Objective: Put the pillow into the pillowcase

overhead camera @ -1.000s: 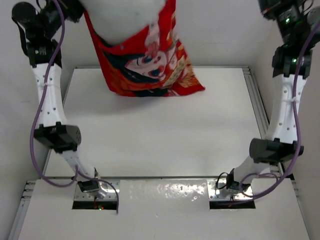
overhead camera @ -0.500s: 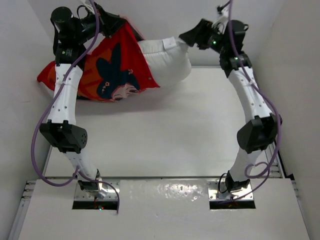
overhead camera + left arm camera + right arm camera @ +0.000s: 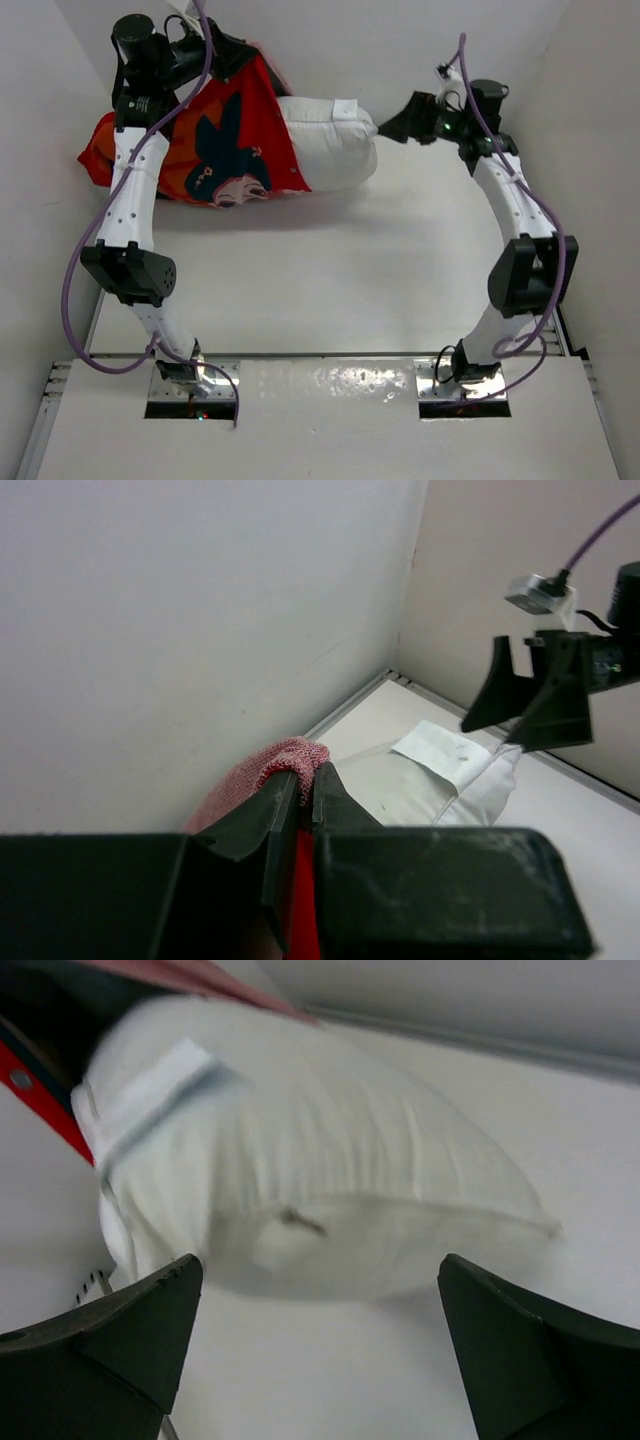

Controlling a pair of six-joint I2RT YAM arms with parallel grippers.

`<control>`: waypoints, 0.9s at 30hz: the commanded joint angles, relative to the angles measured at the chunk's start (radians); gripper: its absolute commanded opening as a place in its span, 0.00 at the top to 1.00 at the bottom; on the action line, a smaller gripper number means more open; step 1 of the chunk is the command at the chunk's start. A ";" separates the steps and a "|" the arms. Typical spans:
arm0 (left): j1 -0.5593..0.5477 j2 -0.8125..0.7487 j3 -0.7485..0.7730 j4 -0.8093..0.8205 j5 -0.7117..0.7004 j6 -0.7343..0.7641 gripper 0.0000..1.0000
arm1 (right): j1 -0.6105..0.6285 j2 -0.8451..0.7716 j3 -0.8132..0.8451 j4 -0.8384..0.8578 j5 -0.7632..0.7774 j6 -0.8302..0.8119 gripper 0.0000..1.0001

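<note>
The white pillow [image 3: 335, 140] lies at the back of the table, its left part inside the red-orange pillowcase [image 3: 215, 150] and its right end sticking out. My left gripper [image 3: 237, 57] is above the case's mouth, shut on a pinched fold of its upper edge; the left wrist view shows that pink-red fabric [image 3: 290, 758] between the closed left gripper [image 3: 308, 780]. My right gripper [image 3: 395, 125] stands open just right of the pillow's corner, apart from it. In the right wrist view the pillow [image 3: 320, 1170] fills the space beyond the open right gripper [image 3: 318, 1270].
The white table [image 3: 340, 280] is boxed in by a back wall and side walls [image 3: 590, 120]. The pillowcase's left end hangs past the table's left edge [image 3: 95, 160]. The arm bases [image 3: 190, 375] sit on the near edge.
The pillowcase and pillow came down from hanging high at the centre and now lie at the back left. My right gripper opened, let go of the pillow's corner and moved down and left.
</note>
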 commanded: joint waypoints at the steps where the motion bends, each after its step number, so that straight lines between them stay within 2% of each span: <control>1: -0.018 -0.031 0.077 0.120 -0.056 0.047 1.00 | -0.086 -0.165 -0.133 0.041 -0.123 -0.095 0.01; 4: -0.039 -0.012 0.096 0.111 -0.050 0.061 1.00 | -0.143 -0.231 -0.265 0.123 -0.181 -0.081 0.01; 7: -0.068 0.011 0.133 0.098 -0.042 0.074 1.00 | -0.096 -0.174 -0.286 0.223 -0.161 -0.043 0.01; 11: -0.102 0.040 0.150 0.132 -0.019 0.062 1.00 | 0.091 0.005 -0.178 0.390 -0.022 0.010 0.01; 13: -0.125 0.046 0.147 0.155 -0.013 0.058 1.00 | 0.134 0.117 -0.094 0.546 0.021 0.081 0.01; 14: -0.136 0.051 0.144 0.166 -0.012 0.053 1.00 | 0.174 0.148 -0.062 0.594 0.035 0.151 0.01; 17: -0.163 0.064 0.146 0.253 0.023 0.024 1.00 | 0.254 0.221 0.093 0.681 0.090 0.180 0.04; 18: -0.183 0.069 0.164 0.279 0.034 0.019 1.00 | 0.271 0.226 0.122 0.684 0.100 0.172 0.09; 19: -0.197 0.084 0.178 0.285 0.042 0.024 1.00 | 0.301 0.231 0.147 0.684 0.103 0.169 0.29; 21: -0.237 0.101 0.219 0.308 0.057 0.031 1.00 | 0.326 0.223 0.185 0.713 0.113 0.178 0.57; 22: -0.249 0.111 0.227 0.321 0.066 0.025 1.00 | 0.338 0.209 0.185 0.722 0.145 0.178 0.79; 25: -0.298 0.141 0.230 0.394 0.088 -0.042 1.00 | 0.392 0.144 0.179 0.742 0.188 0.125 0.98; 27: -0.323 0.149 0.221 0.454 0.093 -0.079 1.00 | 0.415 0.086 0.168 0.715 0.202 0.080 1.00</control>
